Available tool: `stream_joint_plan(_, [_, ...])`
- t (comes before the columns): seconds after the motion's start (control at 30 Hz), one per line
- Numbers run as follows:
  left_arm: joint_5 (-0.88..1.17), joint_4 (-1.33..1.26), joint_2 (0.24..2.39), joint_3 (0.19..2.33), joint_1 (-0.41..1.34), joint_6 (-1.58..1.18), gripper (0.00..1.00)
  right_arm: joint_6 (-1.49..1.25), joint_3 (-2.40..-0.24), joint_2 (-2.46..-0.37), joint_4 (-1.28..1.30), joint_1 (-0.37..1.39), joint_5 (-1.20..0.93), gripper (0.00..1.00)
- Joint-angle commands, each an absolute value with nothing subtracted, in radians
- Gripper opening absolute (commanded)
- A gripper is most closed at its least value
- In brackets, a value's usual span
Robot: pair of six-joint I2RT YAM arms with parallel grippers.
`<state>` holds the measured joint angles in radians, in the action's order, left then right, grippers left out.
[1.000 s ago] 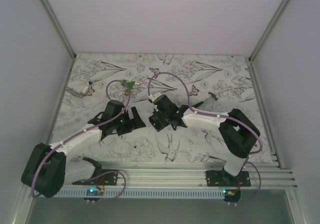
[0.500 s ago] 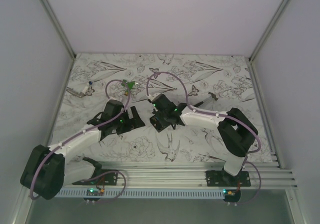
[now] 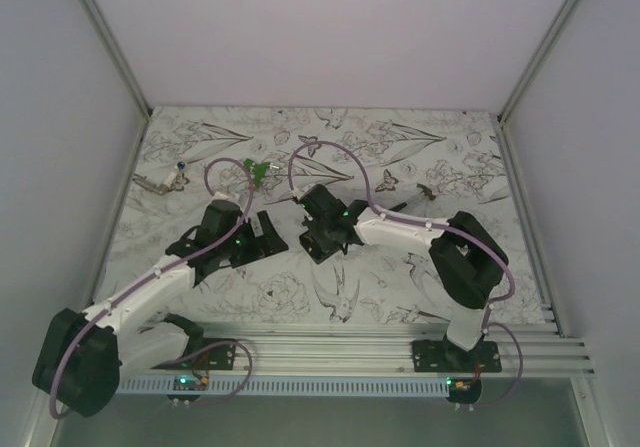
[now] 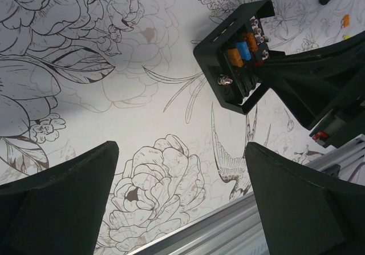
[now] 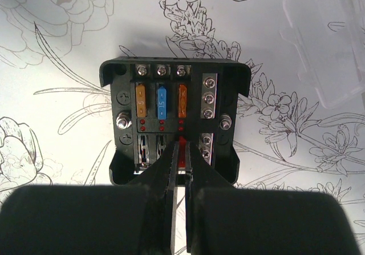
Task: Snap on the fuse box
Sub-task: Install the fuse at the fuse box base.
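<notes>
The fuse box point(image 5: 174, 124) is a black square box lying open side up on the flowered table. It holds orange, blue and orange fuses in its top row. My right gripper point(image 5: 181, 148) is shut on a small red fuse point(image 5: 182, 153) in the box's lower row. In the top view the box point(image 3: 316, 247) lies under the right gripper point(image 3: 322, 233). My left gripper point(image 4: 182, 203) is open and empty, hovering left of the box point(image 4: 236, 55); in the top view it point(image 3: 268, 237) is apart from it. A clear plastic cover point(image 5: 325, 44) lies beyond the box to its right.
A small green piece point(image 3: 257, 170) lies at the back centre. A thin black stick tool point(image 3: 400, 205) lies behind the right arm. A small metal item point(image 3: 160, 181) is at the far left. A loose orange fuse point(image 4: 345, 20) lies on the table. The metal rail point(image 3: 330, 347) runs along the near edge.
The left gripper has risen a little. The right gripper stays over the fuse box; the left stays open.
</notes>
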<state>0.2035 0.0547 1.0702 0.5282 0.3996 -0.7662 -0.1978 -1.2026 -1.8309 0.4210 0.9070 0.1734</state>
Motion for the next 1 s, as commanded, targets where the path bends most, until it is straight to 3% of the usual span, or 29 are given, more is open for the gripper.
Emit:
stream_joint_plan(0.0, [0.183,0.107,1.030,0.518,0.403,-0.757,0.99,-0.211,-1.173,-1.922,0.576,0.914,0.132,0.00])
stream_joint_plan(0.3, [0.216,0.116,0.983,0.499,0.403,-0.771,1.00,-0.237,-1.169,-1.842,0.564,0.941,0.155,0.00])
stream_joint_plan(0.83, [0.238,0.118,0.954,0.502,0.405,-0.766,1.00,-0.255,-1.196,-1.757,0.502,0.942,0.154,0.31])
stream_joint_plan(0.97, [0.236,0.119,0.952,0.502,0.405,-0.762,1.00,-0.253,-1.196,-1.736,0.502,0.942,0.157,0.32])
